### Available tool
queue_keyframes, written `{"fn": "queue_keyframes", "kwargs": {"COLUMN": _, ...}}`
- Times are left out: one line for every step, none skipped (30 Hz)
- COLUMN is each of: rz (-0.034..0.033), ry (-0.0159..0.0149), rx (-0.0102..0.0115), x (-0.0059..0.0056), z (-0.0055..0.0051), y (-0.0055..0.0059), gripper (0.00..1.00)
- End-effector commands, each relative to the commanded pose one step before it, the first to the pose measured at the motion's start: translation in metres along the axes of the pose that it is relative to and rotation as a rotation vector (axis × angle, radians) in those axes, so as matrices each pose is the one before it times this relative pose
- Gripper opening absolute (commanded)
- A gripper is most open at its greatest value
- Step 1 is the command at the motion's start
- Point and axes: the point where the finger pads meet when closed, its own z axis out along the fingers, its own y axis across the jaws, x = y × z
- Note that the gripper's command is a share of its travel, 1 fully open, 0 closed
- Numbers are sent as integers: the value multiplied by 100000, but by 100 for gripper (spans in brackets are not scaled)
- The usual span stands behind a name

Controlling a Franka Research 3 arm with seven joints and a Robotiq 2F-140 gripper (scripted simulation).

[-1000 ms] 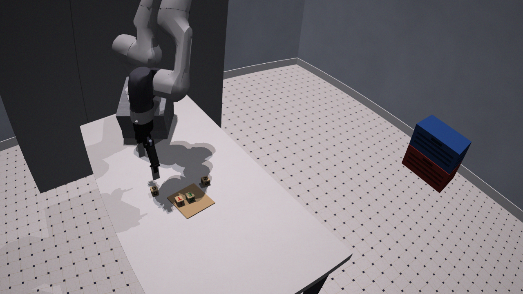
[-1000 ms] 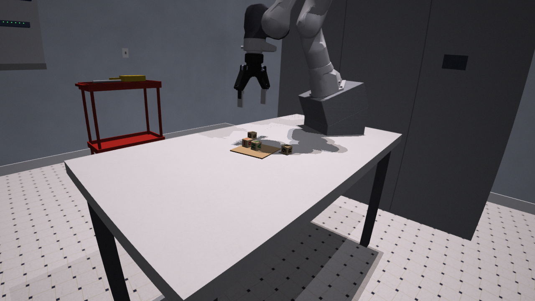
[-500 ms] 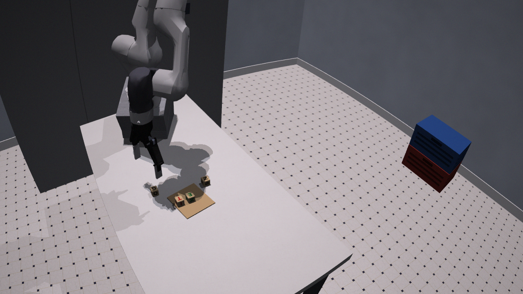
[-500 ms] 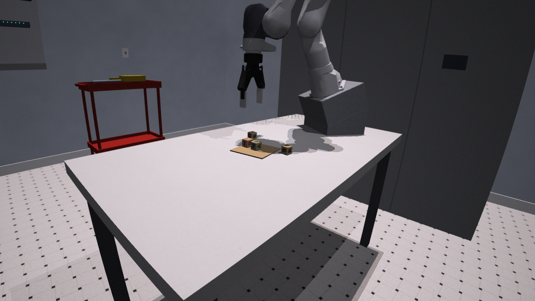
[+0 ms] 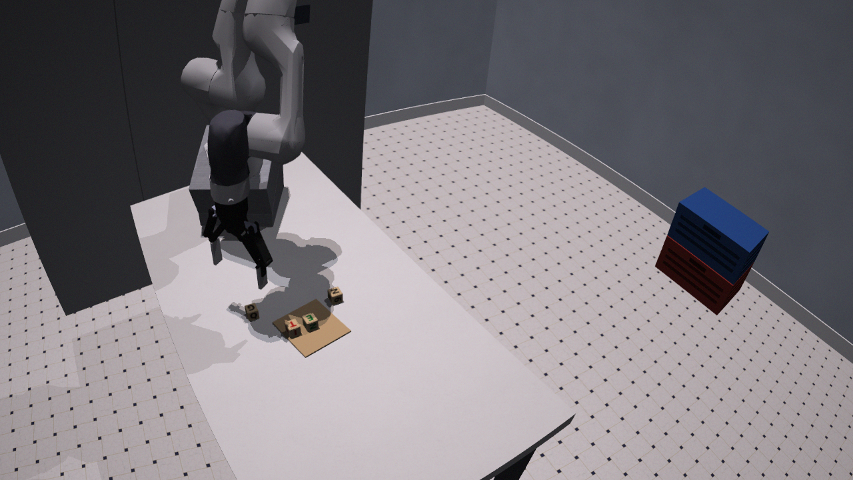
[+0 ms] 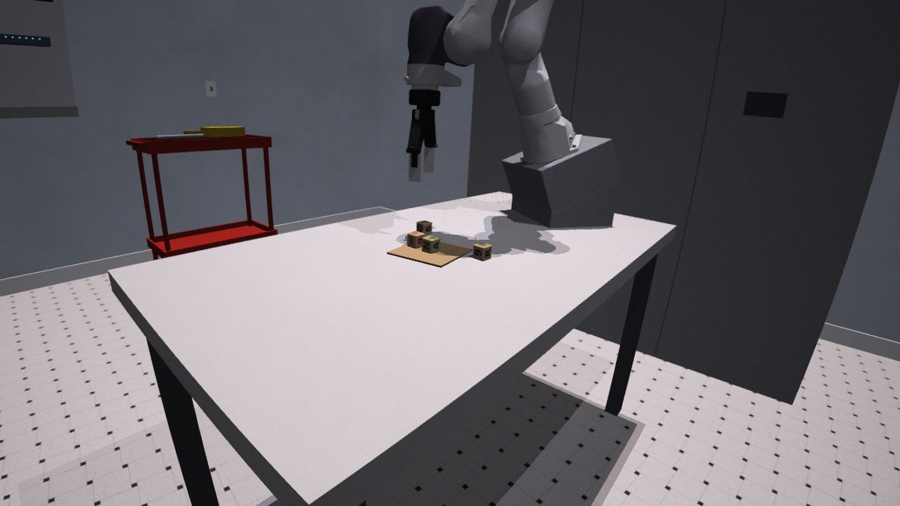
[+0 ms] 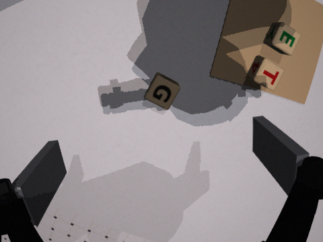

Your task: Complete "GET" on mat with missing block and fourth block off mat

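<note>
A tan mat (image 5: pixel 326 338) (image 6: pixel 420 256) (image 7: pixel 305 13) lies on the white table (image 5: pixel 387 405) (image 6: pixel 301 339). On it stand a block with a green E (image 5: pixel 310 319) (image 6: pixel 431 244) (image 7: pixel 282 39) and a block with a red T (image 5: pixel 292 325) (image 6: pixel 415 239) (image 7: pixel 268 72), side by side. The G block (image 5: pixel 251 309) (image 6: pixel 424 226) (image 7: pixel 163 91) lies off the mat on the table, G on top. A fourth block (image 5: pixel 335 295) (image 6: pixel 482 251) lies off the mat on the other side. My gripper (image 5: pixel 238 268) (image 6: pixel 420 169) (image 7: pixel 156 146) is open and empty, high above the table near the G block.
The robot's grey pedestal (image 5: pixel 271 191) (image 6: pixel 560 182) stands at the table's end, with dark cabinets behind it. A red cart (image 6: pixel 201 188) stands on the floor beyond the table. A blue and red crate stack (image 5: pixel 710 251) is far off by the wall.
</note>
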Motion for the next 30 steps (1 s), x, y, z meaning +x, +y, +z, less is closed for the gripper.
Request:
{"fn": "queue_keyframes", "kwargs": {"rz": -12163, "ry": -864, "rx": 314, "x": -275, "z": -25, "y": -58, "gripper": 100}}
{"fn": "queue_keyframes", "kwargs": {"rz": 0, "ry": 0, "rx": 0, "x": 0, "z": 0, "y": 0, "gripper": 100}}
{"fn": "queue_keyframes", "kwargs": {"rz": -4389, "ry": -60, "rx": 127, "x": -64, "z": 9, "y": -25, "gripper": 100}}
{"fn": "queue_keyframes", "kwargs": {"rz": -1708, "ry": -22, "rx": 48, "x": -24, "z": 4, "y": -10, "gripper": 100}}
{"fn": "queue_keyframes", "kwargs": {"rz": -1655, "ry": -20, "rx": 46, "x": -23, "z": 4, "y": -10, "gripper": 100}}
{"fn": "queue_keyframes", "kwargs": {"rz": -1679, "ry": -20, "rx": 46, "x": -23, "z": 5, "y": -10, "gripper": 100}}
{"fn": "queue_keyframes", "kwargs": {"rz": -1478, "ry": -17, "rx": 40, "x": -19, "z": 4, "y": -9, "gripper": 100}}
{"fn": "queue_keyframes", "kwargs": {"rz": -1787, "ry": -20, "rx": 47, "x": -23, "z": 6, "y": -11, "gripper": 100}}
{"fn": "queue_keyframes", "kwargs": {"rz": -1564, "ry": -17, "rx": 41, "x": -20, "z": 5, "y": -10, "gripper": 100}}
{"fn": "queue_keyframes", "kwargs": {"rz": -1711, "ry": -18, "rx": 44, "x": -21, "z": 6, "y": -11, "gripper": 100}}
{"fn": "queue_keyframes", "kwargs": {"rz": -1733, "ry": -17, "rx": 43, "x": -21, "z": 7, "y": -11, "gripper": 100}}
{"fn": "queue_keyframes", "kwargs": {"rz": -1643, "ry": -16, "rx": 40, "x": -19, "z": 7, "y": -10, "gripper": 100}}
{"fn": "queue_keyframes", "kwargs": {"rz": -1742, "ry": -16, "rx": 42, "x": -20, "z": 7, "y": -11, "gripper": 100}}
{"fn": "queue_keyframes", "kwargs": {"rz": -1741, "ry": -15, "rx": 41, "x": -19, "z": 8, "y": -11, "gripper": 100}}
{"fn": "queue_keyframes", "kwargs": {"rz": -1678, "ry": -14, "rx": 39, "x": -18, "z": 8, "y": -10, "gripper": 100}}
{"fn": "queue_keyframes", "kwargs": {"rz": -1540, "ry": -13, "rx": 35, "x": -16, "z": 7, "y": -9, "gripper": 100}}
{"fn": "queue_keyframes", "kwargs": {"rz": -1651, "ry": -13, "rx": 36, "x": -17, "z": 8, "y": -10, "gripper": 100}}
{"fn": "queue_keyframes", "kwargs": {"rz": 0, "ry": 0, "rx": 0, "x": 0, "z": 0, "y": 0, "gripper": 100}}
{"fn": "queue_keyframes", "kwargs": {"rz": 0, "ry": 0, "rx": 0, "x": 0, "z": 0, "y": 0, "gripper": 100}}
{"fn": "queue_keyframes", "kwargs": {"rz": -4490, "ry": -33, "rx": 95, "x": -44, "z": 24, "y": -26, "gripper": 100}}
{"fn": "queue_keyframes", "kwargs": {"rz": -1614, "ry": -11, "rx": 32, "x": -15, "z": 9, "y": -9, "gripper": 100}}
{"fn": "queue_keyframes", "kwargs": {"rz": -1850, "ry": -12, "rx": 36, "x": -17, "z": 11, "y": -11, "gripper": 100}}
{"fn": "queue_keyframes", "kwargs": {"rz": -1629, "ry": -11, "rx": 31, "x": -14, "z": 10, "y": -9, "gripper": 100}}
{"fn": "queue_keyframes", "kwargs": {"rz": -1698, "ry": -11, "rx": 31, "x": -14, "z": 11, "y": -10, "gripper": 100}}
{"fn": "queue_keyframes", "kwargs": {"rz": -1761, "ry": -11, "rx": 32, "x": -14, "z": 11, "y": -10, "gripper": 100}}
{"fn": "queue_keyframes", "kwargs": {"rz": -1697, "ry": -10, "rx": 29, "x": -13, "z": 11, "y": -9, "gripper": 100}}
{"fn": "queue_keyframes", "kwargs": {"rz": -1519, "ry": -9, "rx": 26, "x": -12, "z": 10, "y": -8, "gripper": 100}}
{"fn": "queue_keyframes", "kwargs": {"rz": -1771, "ry": -10, "rx": 29, "x": -13, "z": 12, "y": -9, "gripper": 100}}
{"fn": "queue_keyframes", "kwargs": {"rz": -1605, "ry": -9, "rx": 25, "x": -12, "z": 12, "y": -8, "gripper": 100}}
{"fn": "queue_keyframes", "kwargs": {"rz": -1940, "ry": -10, "rx": 29, "x": -13, "z": 14, "y": -9, "gripper": 100}}
